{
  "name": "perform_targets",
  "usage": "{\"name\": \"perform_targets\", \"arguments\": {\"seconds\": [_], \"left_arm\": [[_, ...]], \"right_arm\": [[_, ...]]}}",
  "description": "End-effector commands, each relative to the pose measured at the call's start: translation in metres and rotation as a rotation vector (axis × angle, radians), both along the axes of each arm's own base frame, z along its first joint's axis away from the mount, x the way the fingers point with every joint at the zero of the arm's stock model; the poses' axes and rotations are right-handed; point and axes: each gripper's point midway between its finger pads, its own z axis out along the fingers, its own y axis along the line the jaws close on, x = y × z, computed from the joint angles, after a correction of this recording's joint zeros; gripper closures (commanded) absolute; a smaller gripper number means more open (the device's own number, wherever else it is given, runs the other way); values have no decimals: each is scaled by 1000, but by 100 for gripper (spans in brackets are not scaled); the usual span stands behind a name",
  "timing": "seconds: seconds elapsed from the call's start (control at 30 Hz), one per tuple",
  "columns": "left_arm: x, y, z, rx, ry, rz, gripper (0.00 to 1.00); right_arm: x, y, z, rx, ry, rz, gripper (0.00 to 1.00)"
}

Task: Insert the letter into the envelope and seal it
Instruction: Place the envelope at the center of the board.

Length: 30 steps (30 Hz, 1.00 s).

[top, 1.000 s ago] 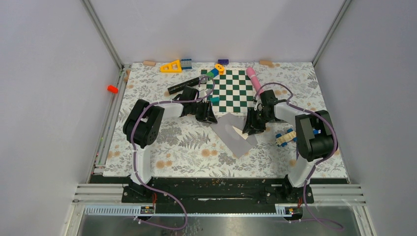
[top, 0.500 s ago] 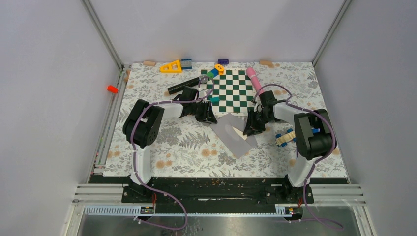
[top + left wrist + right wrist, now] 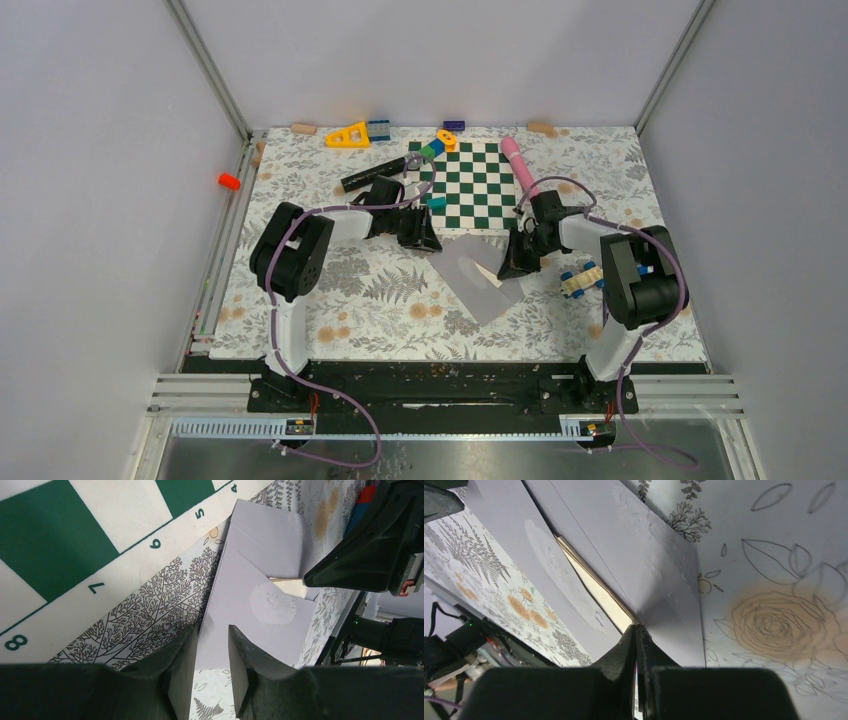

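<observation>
Pinning envelope (image 3: 478, 278) with slightly parted left claw (image 3: 212, 629), apparently for steadiness — working letter into it with closed right claw (image 3: 636, 628) at letter's edge.

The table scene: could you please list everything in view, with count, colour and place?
envelope: 1, light grey, table centre
letter: 1, cream, edge showing inside envelope
chessboard mat: 1, green-white, far centre
marker: 1, pink, mat's right edge
tube: 1, black, left of mat
triangle block: 1, yellow, far left
toy car: 1, wood, blue wheels, right side
small blocks: several, mixed colours, far edge
peg: 1, orange, left rail
left gripper: 1, black, open over envelope's corner
right gripper: 1, black, shut at letter's edge
</observation>
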Motion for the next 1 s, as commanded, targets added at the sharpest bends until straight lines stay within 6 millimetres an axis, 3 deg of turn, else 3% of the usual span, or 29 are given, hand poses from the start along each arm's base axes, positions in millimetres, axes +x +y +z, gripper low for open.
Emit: {"name": "perform_targets", "arguments": {"seconds": [0.0,0.2,0.4,0.63,0.83,0.97], "left_arm": [[-22,13,-21,80,81,10,67],[-31,8,-21,53,123,10,67],[-37,0,-16,34,126,-9,67],[-37,-2,-16,34,124,-10,67],[-22,1,-5,45,56,-9,67],[-5,6,14,48,-31,0,67]], "right_arm": [[18,-11,19,-41,-149,-58,100],[34,-20,25,-84,-226,-138,100],[33,-31,16,-146,-221,-176,100],[29,-22,9,-105,-171,-147,100],[30,-21,12,-107,-164,-93,100],[34,-23,19,-126,-178,-64,89]]}}
